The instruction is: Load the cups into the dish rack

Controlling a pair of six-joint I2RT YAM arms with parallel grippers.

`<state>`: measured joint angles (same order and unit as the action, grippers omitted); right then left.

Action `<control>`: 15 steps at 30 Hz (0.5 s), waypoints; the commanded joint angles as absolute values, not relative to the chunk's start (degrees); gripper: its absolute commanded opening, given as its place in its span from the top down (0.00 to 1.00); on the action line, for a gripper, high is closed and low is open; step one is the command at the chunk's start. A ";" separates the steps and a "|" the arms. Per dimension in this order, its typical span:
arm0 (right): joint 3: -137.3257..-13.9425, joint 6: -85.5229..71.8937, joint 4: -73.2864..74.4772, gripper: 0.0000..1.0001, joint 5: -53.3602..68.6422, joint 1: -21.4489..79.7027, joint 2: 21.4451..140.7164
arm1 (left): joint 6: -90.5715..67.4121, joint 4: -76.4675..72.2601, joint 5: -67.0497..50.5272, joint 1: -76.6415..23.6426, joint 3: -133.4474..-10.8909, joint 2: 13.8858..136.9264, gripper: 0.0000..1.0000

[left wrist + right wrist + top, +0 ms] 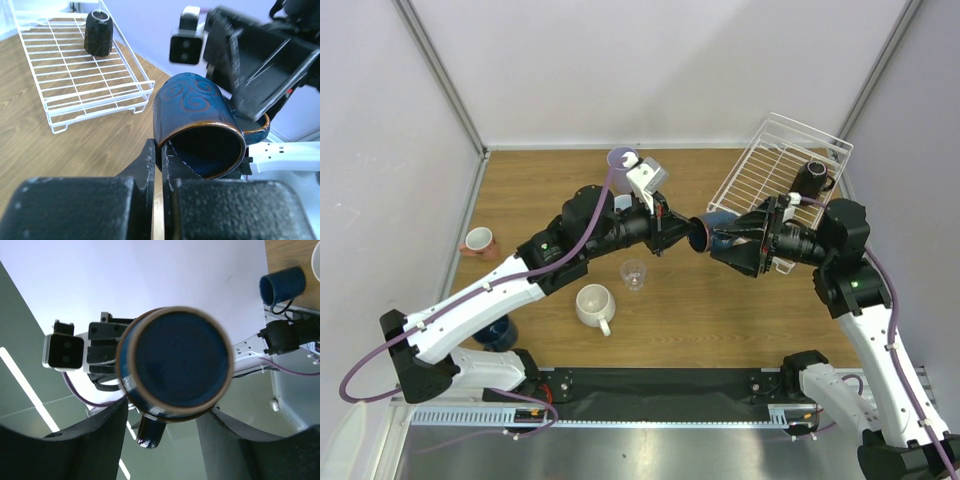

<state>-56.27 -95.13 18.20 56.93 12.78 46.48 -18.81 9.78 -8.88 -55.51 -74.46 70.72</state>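
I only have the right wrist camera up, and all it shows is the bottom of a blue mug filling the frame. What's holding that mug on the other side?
Observer: The left hand pinches the blue mug by its rim, with one finger inside and one outside.
Operator: Okay, where's the dish rack?
Observer: The dish rack sits at the far right of the table, just beyond the right hand.
Operator: Anything in it?
Observer: One black mug stands upside down near the rack's right end.
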 commanded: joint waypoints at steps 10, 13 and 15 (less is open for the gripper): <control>-49.40 -106.61 6.42 0.61 56.87 13.27 41.75 | -11.43 1.75 -14.59 -57.92 -74.00 68.29 1.00; -48.43 -106.70 6.42 0.74 56.95 13.36 41.40 | -10.02 1.93 -15.20 -58.09 -73.83 68.20 1.00; -47.90 -107.14 5.54 0.88 57.13 13.45 41.40 | -10.19 2.02 -15.73 -58.10 -74.27 68.81 1.00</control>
